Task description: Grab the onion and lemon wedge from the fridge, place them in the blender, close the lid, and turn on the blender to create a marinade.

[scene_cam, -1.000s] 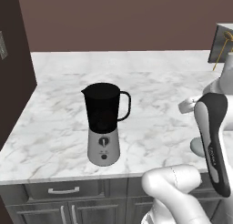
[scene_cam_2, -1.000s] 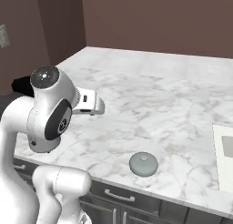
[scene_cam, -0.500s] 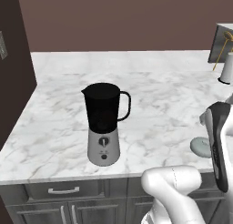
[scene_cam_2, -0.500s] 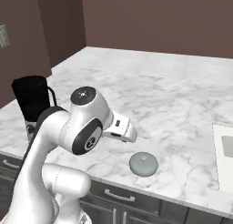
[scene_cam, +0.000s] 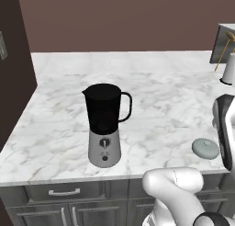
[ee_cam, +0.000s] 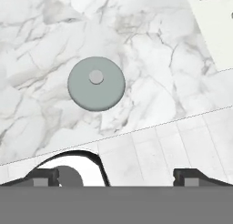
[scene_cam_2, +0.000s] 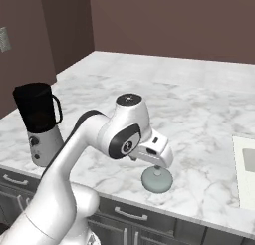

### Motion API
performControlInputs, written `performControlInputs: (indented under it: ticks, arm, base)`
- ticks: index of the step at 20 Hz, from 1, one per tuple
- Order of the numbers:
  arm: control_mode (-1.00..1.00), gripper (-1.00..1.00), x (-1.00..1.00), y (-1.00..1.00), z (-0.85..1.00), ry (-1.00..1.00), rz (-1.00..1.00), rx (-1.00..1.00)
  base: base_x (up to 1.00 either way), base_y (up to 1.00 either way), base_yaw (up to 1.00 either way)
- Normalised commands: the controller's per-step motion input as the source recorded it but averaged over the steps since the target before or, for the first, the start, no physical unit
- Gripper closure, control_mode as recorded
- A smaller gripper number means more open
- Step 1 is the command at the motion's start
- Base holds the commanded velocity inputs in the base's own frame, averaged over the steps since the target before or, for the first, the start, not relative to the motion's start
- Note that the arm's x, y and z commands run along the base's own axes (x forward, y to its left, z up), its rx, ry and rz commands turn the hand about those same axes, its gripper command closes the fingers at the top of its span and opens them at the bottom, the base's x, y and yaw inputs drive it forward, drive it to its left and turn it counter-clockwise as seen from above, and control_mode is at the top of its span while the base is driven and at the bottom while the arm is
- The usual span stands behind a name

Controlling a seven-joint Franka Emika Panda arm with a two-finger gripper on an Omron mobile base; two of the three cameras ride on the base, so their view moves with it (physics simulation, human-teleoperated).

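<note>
Arm pose: the white arm bends forward from the base and turns down over the front right part of the worktop (scene_cam_2: 199,104), its wrist pointing at the marble.
End effector: the end effector (scene_cam_2: 158,164) hangs directly above the lid (scene_cam_2: 157,180), fingers spread wide and released, grasping nothing; in the hand view its 2 dark fingertips (ee_cam: 42,175) stand far apart at the bottom edge.
Lid look: a pale grey round disc with 1 small central knob, lying flat and knob-up on the marble (ee_cam: 96,84).
Lid place: near the front edge of the worktop, well to the right of the blender (scene_cam: 106,124); in the left base view it sits just beside the arm's dark link (scene_cam: 205,148).
Blender look: dark, nearly black jar with a side handle, on a tapered silver-grey base with 1 black knob; jar mouth uncovered.
Blender place: upright on the left front of the worktop (scene_cam_2: 39,123), well apart from the lid.
Contents: the jar's inside is too dark to tell.
</note>
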Motion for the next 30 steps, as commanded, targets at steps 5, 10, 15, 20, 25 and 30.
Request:
performControlInputs:
  ticks: [5,10,15,20,25,30]
  arm:
    - [-1.00,-1.00,0.07,0.00,-0.32,0.12,0.00,0.04]
    - [-1.00,-1.00,0.27,0.00,-0.37,0.01,0.03,0.07]
    - [-1.00,-1.00,0.31,0.00,-0.35,0.00,0.05,0.07]
    - [-1.00,-1.00,0.17,0.00,-0.27,0.01,0.02,0.02]
    - [-1.00,-1.00,0.11,0.00,-0.22,0.05,0.00,0.00]
    - [-1.00,-1.00,0.11,0.00,-0.22,0.05,0.00,0.00]
  base:
    - [0.00,0.00,0.00]
    - [0.00,0.00,0.00]
    - [0.00,0.00,0.00]
    - [0.00,0.00,0.00]
    - [0.00,0.00,0.00]
    - [0.00,0.00,0.00]
